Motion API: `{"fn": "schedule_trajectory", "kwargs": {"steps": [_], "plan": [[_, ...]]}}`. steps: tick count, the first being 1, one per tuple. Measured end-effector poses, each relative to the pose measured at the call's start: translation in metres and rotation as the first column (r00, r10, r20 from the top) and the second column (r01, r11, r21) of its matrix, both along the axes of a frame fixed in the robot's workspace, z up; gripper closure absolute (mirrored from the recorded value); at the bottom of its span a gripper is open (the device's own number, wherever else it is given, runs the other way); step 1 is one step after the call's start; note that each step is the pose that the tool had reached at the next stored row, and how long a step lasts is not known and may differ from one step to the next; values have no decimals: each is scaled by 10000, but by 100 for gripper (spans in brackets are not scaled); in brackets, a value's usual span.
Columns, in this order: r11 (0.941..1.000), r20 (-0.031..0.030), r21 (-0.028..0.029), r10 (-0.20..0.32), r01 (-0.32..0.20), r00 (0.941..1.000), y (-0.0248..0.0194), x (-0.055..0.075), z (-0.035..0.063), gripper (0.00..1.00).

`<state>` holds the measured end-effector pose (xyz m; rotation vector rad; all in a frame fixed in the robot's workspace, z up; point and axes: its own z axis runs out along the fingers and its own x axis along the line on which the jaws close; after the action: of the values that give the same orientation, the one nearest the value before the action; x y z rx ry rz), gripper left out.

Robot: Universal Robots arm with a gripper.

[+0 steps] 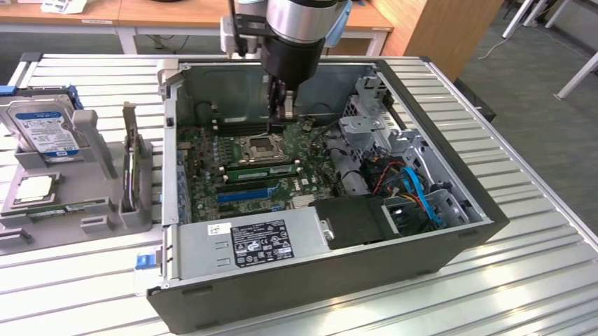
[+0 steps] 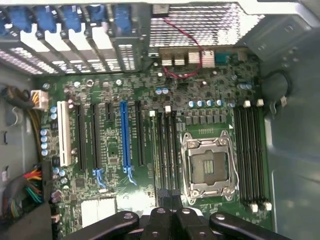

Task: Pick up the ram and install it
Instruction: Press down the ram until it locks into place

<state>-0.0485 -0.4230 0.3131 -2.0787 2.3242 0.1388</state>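
Note:
A green ram stick (image 1: 260, 169) lies along a black slot on the motherboard (image 1: 210, 150), just in front of the CPU socket (image 1: 259, 145). My gripper (image 1: 280, 124) reaches down into the open computer case (image 1: 449, 150) and hangs over the board beside the socket. In the wrist view its black fingers (image 2: 159, 220) are pressed together, with nothing visible between them, above the end of the slots (image 2: 167, 150) next to the socket (image 2: 209, 166). Whether the fingers touch the ram I cannot tell.
A grey parts rack (image 1: 103, 210) stands at the exterior view's left. It holds a blue-labelled hard drive (image 1: 42, 126), a CPU (image 1: 33, 187) and an upright thin board (image 1: 134, 164). The power supply (image 1: 252, 241), drive cage (image 1: 369, 133) and blue cables (image 1: 421, 192) crowd the case.

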Motion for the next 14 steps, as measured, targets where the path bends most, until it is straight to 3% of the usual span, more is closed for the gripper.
{"fn": "schedule_trajectory", "kwargs": {"steps": [4,7,10,14], "plan": [[9976,0,-1,-687,687,9976,0,0,-2,90],[9926,0,0,-1216,1216,9926,0,0,-4,90],[9846,0,0,-1750,1750,9846,0,0,-7,90],[9690,0,0,-2469,2469,9690,0,0,-10,90]]}}
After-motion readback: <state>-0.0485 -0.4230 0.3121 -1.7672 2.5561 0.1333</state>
